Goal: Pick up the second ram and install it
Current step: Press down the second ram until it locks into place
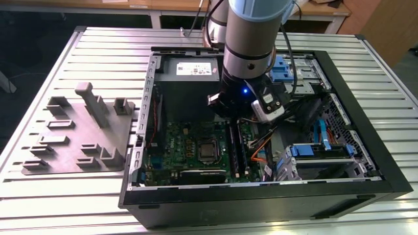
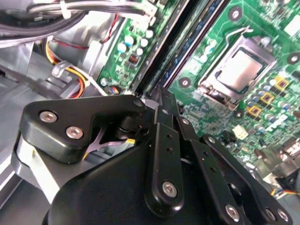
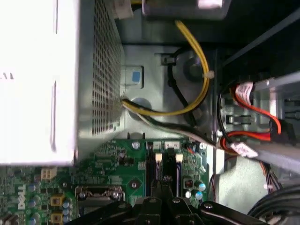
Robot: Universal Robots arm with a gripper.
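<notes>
1 grey robot arm [image 1: 248, 44] reaches down into 1 open black computer case [image 1: 365, 147] standing on the ribbed metal surface [image 1: 98, 49]. Its black gripper [image 2: 161, 93] is low over the 2 memory slots on the large green motherboard [image 1: 189, 147], next to the 1 silver square processor socket [image 2: 239, 68]. In both wrist views the fingers [image 3: 161, 187] are drawn together to a narrow tip with no clear gap. The tip lines up with the second ram [image 2: 199, 37], a long narrow dark blue stick sitting edge-up in the slot nearer the socket. Whether the tip presses or pinches it is hard to make out. The ram's long axis runs along the slot, from the case's near edge towards the grey power-supply box [image 1: 189, 68] in the exterior view. A 2nd dark strip [image 1: 244, 152] lies parallel just beside it. The wrist hides the ram's far end in the exterior view. 1 grey plastic tray with upright blocks [image 1: 78, 132] lies on the exterior view's left, right beside the case.
</notes>
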